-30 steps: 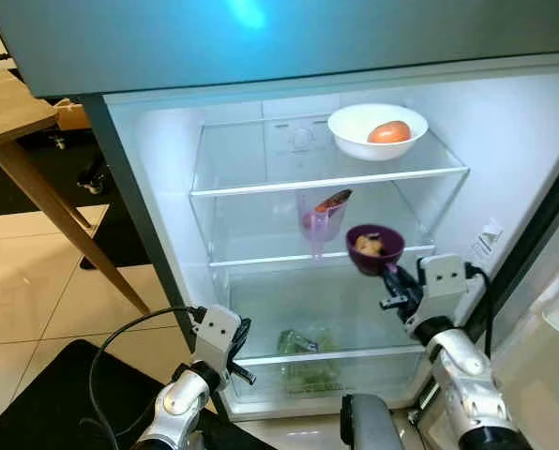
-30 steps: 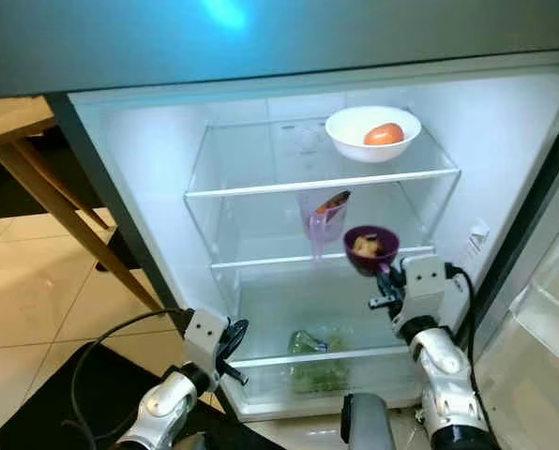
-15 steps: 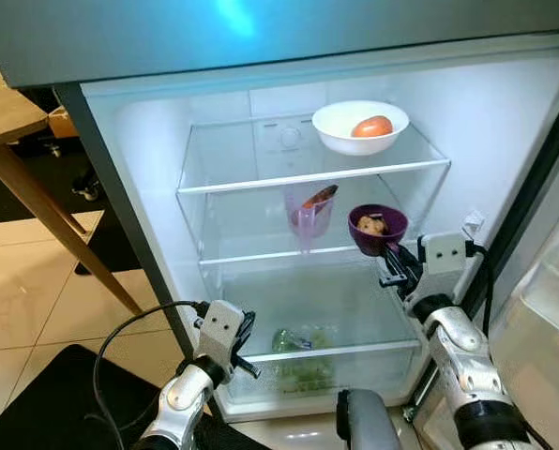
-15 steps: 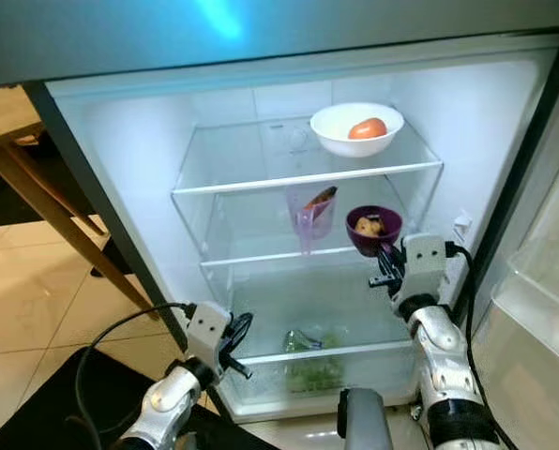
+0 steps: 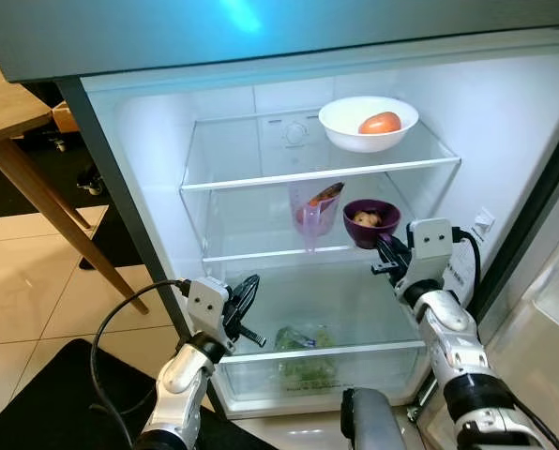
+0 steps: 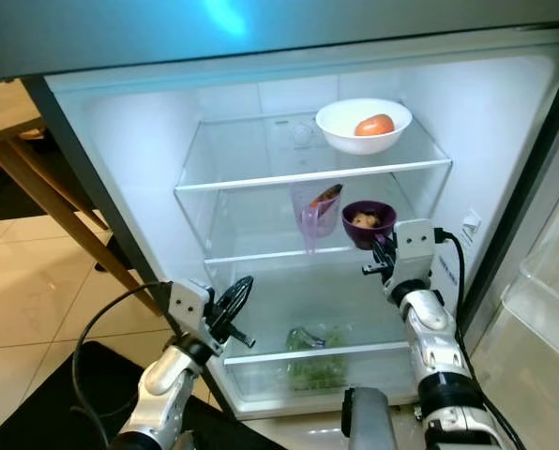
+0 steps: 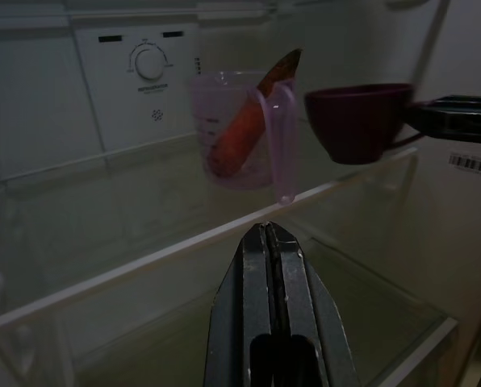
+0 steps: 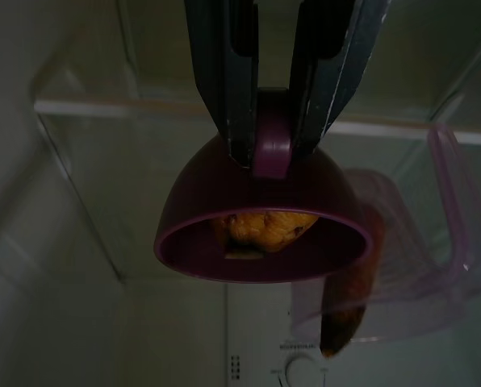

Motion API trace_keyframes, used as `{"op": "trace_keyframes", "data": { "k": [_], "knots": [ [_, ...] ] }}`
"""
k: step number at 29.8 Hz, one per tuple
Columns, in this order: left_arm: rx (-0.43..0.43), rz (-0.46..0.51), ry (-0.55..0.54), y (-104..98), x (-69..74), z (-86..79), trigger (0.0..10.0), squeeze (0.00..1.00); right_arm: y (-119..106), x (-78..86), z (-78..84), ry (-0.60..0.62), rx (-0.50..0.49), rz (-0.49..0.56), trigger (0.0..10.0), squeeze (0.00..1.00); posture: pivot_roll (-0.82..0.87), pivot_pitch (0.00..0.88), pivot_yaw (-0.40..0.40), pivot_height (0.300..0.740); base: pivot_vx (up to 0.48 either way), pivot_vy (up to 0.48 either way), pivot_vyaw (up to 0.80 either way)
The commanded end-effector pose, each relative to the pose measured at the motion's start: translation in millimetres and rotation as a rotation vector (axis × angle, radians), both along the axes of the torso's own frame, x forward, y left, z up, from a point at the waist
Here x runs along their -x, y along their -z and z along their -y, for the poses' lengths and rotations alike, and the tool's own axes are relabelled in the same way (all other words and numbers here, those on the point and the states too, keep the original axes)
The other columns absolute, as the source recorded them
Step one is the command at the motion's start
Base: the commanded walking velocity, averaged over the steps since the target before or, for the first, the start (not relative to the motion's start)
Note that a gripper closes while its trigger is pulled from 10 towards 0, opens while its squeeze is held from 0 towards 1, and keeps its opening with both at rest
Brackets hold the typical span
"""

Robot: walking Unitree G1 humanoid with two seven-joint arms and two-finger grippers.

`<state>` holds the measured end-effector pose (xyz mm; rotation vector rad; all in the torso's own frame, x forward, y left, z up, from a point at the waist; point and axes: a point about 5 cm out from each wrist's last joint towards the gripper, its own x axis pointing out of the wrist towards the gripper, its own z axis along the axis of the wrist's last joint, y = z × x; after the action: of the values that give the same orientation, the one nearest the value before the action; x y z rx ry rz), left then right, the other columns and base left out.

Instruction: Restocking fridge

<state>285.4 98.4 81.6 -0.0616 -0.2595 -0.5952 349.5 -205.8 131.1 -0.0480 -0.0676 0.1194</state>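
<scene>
Nearest: left end effector (image 5: 245, 309), black fingers pressed together, held low at the fridge's lower left front, holding nothing. Behind it the clear crisper drawer (image 5: 355, 361) at the bottom w/ a bag of leafy greens (image 5: 303, 354) inside.

Right end effector (image 5: 385, 255) is pinching the handle of a small dark-purple bowl (image 5: 370, 223) that has a yellow-brown piece of food (image 8: 261, 228) in it. Bowl is at the right end of the middle glass shelf (image 5: 261, 251), by its front edge; can't tell if it's resting on the glass.

Just left of the bowl, on the same shelf, a translucent pink measuring jug (image 5: 312, 217) w/ an orange carrot (image 7: 248, 117) standing tilted in it.

Further back & up: top glass shelf (image 5: 251, 173) carries a white round bowl (image 5: 367, 123) w/ a red-orange tomato (image 5: 380, 123). Thermostat dial (image 5: 295, 133) on the back wall.

Outside, left: wooden surface w/ angled legs (image 5: 22, 159) on tiled floor (image 5: 36, 300).
</scene>
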Motion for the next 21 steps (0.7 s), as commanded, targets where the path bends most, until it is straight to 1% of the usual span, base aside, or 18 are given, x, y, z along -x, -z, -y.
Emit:
{"op": "trace_keyframes", "data": {
  "k": [1, 4, 7, 9, 11, 12, 14, 15, 17, 21],
  "knots": [
    [0.014, -0.028, -0.004, 4.7, 3.3, -2.5, 10.0, 0.0, -6.7, -2.6, -0.5, 0.004, 0.007, 0.037, 10.0, 0.0, -0.08, 0.099, 0.083, 0.315, 0.0, 0.0, 0.0],
    [0.006, -0.041, 0.003, 8.2, 8.6, -6.3, 10.0, 0.0, -10.1, -6.1, -2.4, 0.006, 0.007, 0.045, 10.0, 0.0, -0.07, 0.113, 0.089, 0.3, 0.0, 0.0, 0.0],
    [0.006, -0.046, 0.008, 8.6, 11.3, -8.5, 10.0, 0.0, -13.4, -8.0, -2.9, 0.007, -0.001, 0.062, 10.0, 0.0, -0.06, 0.123, 0.093, 0.3, 0.0, 0.0, 0.0],
    [0.01, -0.055, 0.02, 6.1, 16.6, -12.1, 10.0, 0.0, -19.8, -12.6, -3.9, 0.012, -0.01, 0.089, 10.0, 0.0, -0.05, 0.148, 0.102, 0.3, 0.0, 0.0, 0.0],
    [0.01, -0.056, 0.024, 5.0, 18.1, -12.9, 10.0, 0.0, -21.8, -14.2, -4.3, 0.014, -0.009, 0.094, 10.0, 0.0, -0.05, 0.148, 0.102, 0.3, 0.0, 0.0, 0.0],
    [0.011, -0.05, 0.024, 1.0, 19.9, -14.5, 10.0, 0.0, -24.8, -17.1, -5.0, 0.017, -0.008, 0.097, 10.0, 0.0, -0.03, 0.169, 0.107, 0.3, 0.0, 0.0, 0.0],
    [0.013, -0.045, 0.023, -1.2, 19.7, -15.2, 10.0, 0.0, -25.6, -17.9, -5.0, 0.019, -0.009, 0.098, 10.0, 0.0, -0.03, 0.169, 0.107, 0.3, 0.0, 0.0, 0.0],
    [0.023, -0.027, 0.017, -8.1, 18.9, -16.5, 10.0, 0.0, -27.2, -19.1, -4.4, 0.026, -0.01, 0.103, 10.0, 0.0, -0.02, 0.182, 0.11, 0.3, 0.0, 0.0, 0.0],
    [0.03, -0.01, 0.015, -13.9, 17.5, -17.1, 10.0, 0.0, -29.1, -20.4, -3.1, 0.034, -0.009, 0.109, 10.0, 0.0, -0.02, 0.19, 0.112, 0.3, 0.0, 0.0, 0.0],
    [0.033, 0.01, 0.016, -21.4, 16.0, -17.7, 10.0, 0.0, -32.6, -22.6, -1.0, 0.045, -0.008, 0.114, 10.0, 0.0, -0.01, 0.203, 0.115, 0.3, 0.0, 0.0, 0.0]
  ]
}}
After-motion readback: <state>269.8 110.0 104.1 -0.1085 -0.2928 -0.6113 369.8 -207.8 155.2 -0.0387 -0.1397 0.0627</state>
